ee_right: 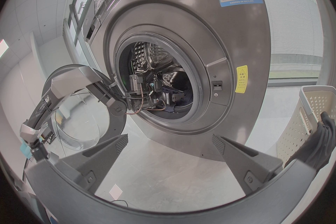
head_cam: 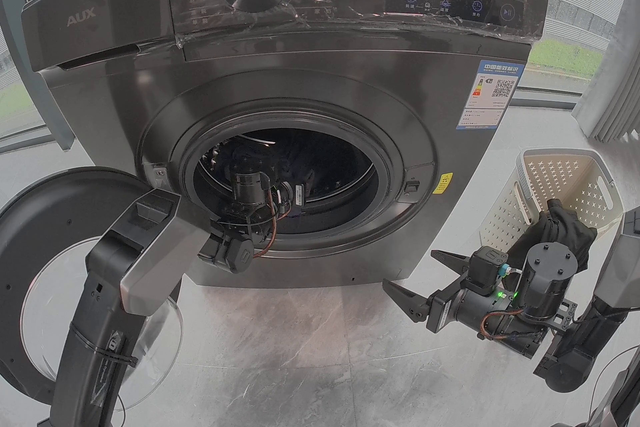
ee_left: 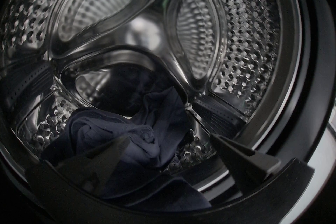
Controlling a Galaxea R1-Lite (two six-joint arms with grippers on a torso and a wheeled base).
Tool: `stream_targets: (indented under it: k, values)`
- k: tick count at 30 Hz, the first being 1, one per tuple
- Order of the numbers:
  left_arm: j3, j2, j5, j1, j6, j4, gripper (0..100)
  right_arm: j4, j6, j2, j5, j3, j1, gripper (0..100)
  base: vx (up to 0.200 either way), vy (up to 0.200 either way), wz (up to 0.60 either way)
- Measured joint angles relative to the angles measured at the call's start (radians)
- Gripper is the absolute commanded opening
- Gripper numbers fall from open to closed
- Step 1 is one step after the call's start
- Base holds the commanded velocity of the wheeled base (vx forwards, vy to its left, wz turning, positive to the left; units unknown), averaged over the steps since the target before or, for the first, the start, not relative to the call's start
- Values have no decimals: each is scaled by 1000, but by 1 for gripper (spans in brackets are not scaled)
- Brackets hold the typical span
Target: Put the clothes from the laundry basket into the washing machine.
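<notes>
Left gripper (ee_left: pixel 168 139) hung wide open, empty, above navy clothes (ee_left: pixel 150 112); right gripper (head_cam: pixel 413 270) gaped empty beside laundry basket (head_cam: pixel 580 181).

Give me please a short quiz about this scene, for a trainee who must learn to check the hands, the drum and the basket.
1. True or false: the left hand is open inside the drum, where a dark blue garment lies.
2. Fill in: the open right hand holds ____.
3. Where is the black garment? A. inside the drum; B. draped over the rim of the laundry basket; C. in the right hand.

Key: 1 true; 2 nothing; 3 B.
</notes>
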Motion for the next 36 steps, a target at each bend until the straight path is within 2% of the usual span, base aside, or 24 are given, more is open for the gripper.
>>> stream_targets:
  k: [3,12,20,21,30,36]
  values:
    - [64,-42,-9,-5,52,12,100,0,0,0,0,0,1,100,0,0,0]
    - [177,-90,-50,-6,142,13,100,0,0,3,0,1,3,100,0,0,0]
    - [180,-72,-81,24,173,8,100,0,0,8,0,0,3,100,0,0,0]
    - [173,-65,-83,30,176,6,0,0,0,9,0,0,3,100,0,0,0]
    - [146,-39,-91,37,175,-6,0,0,0,9,0,0,4,100,0,0,0]
    - [117,-31,-95,31,162,0,0,0,0,9,0,-1,4,100,0,0,0]
